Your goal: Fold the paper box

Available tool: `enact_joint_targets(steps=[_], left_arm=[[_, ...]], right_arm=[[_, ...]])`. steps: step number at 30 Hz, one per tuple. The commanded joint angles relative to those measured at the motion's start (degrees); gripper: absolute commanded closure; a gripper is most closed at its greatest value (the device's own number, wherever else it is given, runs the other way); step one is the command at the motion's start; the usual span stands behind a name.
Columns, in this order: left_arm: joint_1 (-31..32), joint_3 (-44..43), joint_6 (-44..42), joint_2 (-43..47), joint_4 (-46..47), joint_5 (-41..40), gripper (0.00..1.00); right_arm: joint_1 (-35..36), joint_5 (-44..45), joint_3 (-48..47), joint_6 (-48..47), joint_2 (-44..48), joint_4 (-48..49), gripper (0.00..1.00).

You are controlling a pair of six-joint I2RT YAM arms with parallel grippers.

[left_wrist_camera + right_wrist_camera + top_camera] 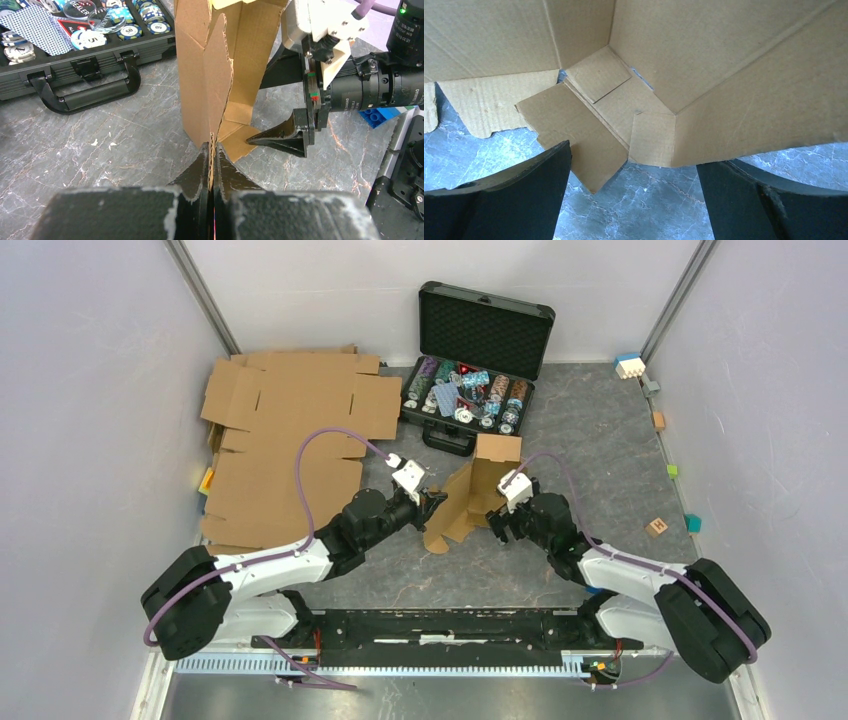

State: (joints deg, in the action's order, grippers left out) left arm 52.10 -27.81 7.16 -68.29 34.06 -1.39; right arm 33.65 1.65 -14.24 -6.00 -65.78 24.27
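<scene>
The paper box point(472, 488) is a half-raised brown cardboard mailer standing on the grey marble table between the two arms. My left gripper point(436, 502) is shut on the edge of one of its panels. In the left wrist view the corrugated edge of the box point(205, 75) is pinched between the fingers of the left gripper point(214, 148). My right gripper point(497, 521) is on the box's right side, open. In the right wrist view the right gripper point(633, 161) has its jaws wide apart just below the box's folded flaps point(599, 115), holding nothing.
An open black case of poker chips point(470, 370) stands just behind the box. Large flat cardboard sheets point(280, 440) lie at the back left. Small coloured blocks point(657, 527) are scattered along the right wall. A blue brick point(380, 116) lies near the right arm.
</scene>
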Motion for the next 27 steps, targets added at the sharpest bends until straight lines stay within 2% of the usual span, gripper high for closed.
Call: enact_joint_targets(steps=[1,15,22,27], left_arm=[[0.0,-1.3,-1.6,0.0,-2.9,0.1,0.97],[-0.1,-1.3,-1.5,0.3,-3.1,0.0,0.97],[0.0,-1.4,-1.5,0.1,-3.0,0.3,0.97],[-0.1,-1.4,-1.5,0.0,-3.0,0.4,0.97]], right_arm=[[1.6,-1.4,-2.5,-2.5,-1.3,1.1,0.02],[2.6,1.8,-3.8,-3.9,-3.6,-0.1,0.02],[2.2,2.3,-3.8,-1.9,-3.0,2.7,0.02],[-0.8,-1.4,-3.1,3.0,-2.6,6.7,0.1]])
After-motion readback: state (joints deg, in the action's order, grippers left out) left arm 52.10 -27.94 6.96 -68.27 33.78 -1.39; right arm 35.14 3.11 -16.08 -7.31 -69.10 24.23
